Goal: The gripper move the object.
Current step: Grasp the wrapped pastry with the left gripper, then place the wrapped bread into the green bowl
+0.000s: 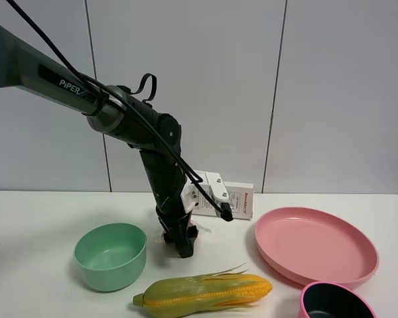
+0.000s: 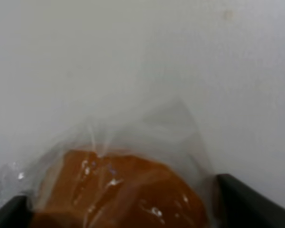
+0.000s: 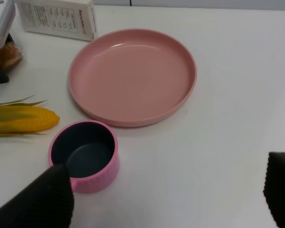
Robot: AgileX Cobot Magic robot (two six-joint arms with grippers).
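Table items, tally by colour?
Pink: 2, plate, small cup
Green: 1, bowl
Yellow-green: 1, corn cob
White: 1, printed box
Orange: 1, wrapped bun, between the left gripper fingers
Total: 6

My left claw (image 1: 184, 246) stands down on the desk (image 1: 33, 225) with the wrapped bun (image 2: 118, 194) between its fingers. The green bowl (image 1: 111, 256) sits near on the left, the corn cob (image 1: 205, 291) just in front, the white box (image 1: 225, 200) close behind. Open desk lies left of the bowl. On the right, pink plate (image 3: 132, 76) and pink cup (image 3: 85, 154) crowd the way; beyond them my right claw (image 3: 166, 199) hangs spread over bare desk.
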